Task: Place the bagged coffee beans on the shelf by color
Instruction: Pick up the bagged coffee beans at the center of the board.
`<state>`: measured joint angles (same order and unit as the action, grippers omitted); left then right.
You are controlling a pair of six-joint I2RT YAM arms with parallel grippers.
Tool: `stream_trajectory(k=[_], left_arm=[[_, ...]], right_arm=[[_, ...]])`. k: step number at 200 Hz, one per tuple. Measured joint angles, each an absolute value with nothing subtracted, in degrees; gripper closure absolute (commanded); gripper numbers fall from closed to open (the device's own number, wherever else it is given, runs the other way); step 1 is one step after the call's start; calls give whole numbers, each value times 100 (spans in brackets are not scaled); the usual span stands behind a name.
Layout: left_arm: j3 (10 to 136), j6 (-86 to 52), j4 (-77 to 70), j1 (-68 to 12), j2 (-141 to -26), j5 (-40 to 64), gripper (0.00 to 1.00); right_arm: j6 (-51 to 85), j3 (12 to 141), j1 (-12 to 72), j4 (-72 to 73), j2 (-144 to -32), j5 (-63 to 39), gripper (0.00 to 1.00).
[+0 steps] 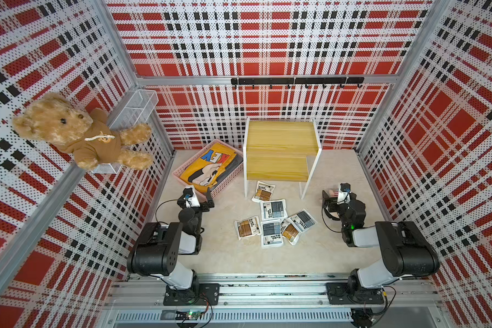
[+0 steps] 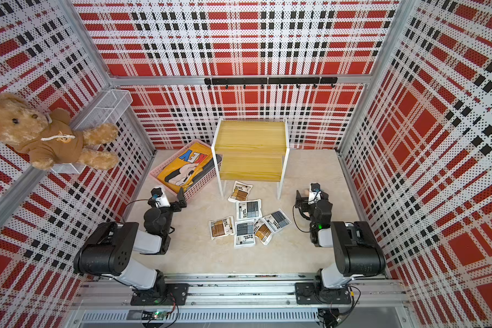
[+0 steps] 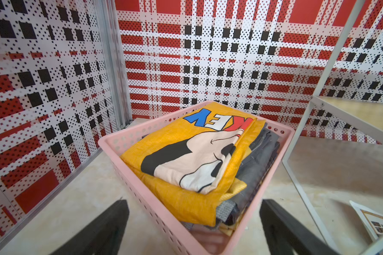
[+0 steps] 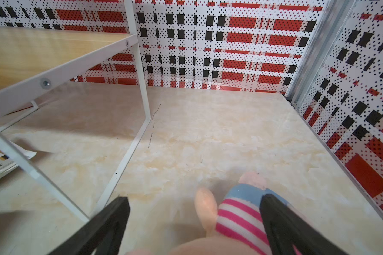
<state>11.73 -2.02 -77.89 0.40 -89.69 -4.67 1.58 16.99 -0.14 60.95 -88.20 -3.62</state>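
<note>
Two hands: left hand (image 3: 192, 204) and right hand (image 4: 194, 201) stand wide open, empty.
Basket (image 3: 155, 212): just beside left hand; keep clear.
Bags (image 1: 273, 210): six on desk (image 1: 239, 255) before shelf (image 1: 281, 136), some overlapping; lift top ones first.
Shelf: bare; one colour per tier.
Toy (image 4: 237, 214): under right hand; may snag.
</note>
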Motion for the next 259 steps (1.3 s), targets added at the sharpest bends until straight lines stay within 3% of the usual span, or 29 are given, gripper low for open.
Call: stream_trajectory(k=[196,225,259], left_arm=[[1299,-272,-7489,43,-8884,-655,1],[1433,-346,-6952,45,-8289,-939,1],[1789,-808,-5542,-67,-7046,-1704,1]], right_arm=[[187,1710,-14,6060,-8818,-274,0],[384,2110,-12,5111,-8468,174,0],[1094,2665,-23,3618,-7133,687,0]])
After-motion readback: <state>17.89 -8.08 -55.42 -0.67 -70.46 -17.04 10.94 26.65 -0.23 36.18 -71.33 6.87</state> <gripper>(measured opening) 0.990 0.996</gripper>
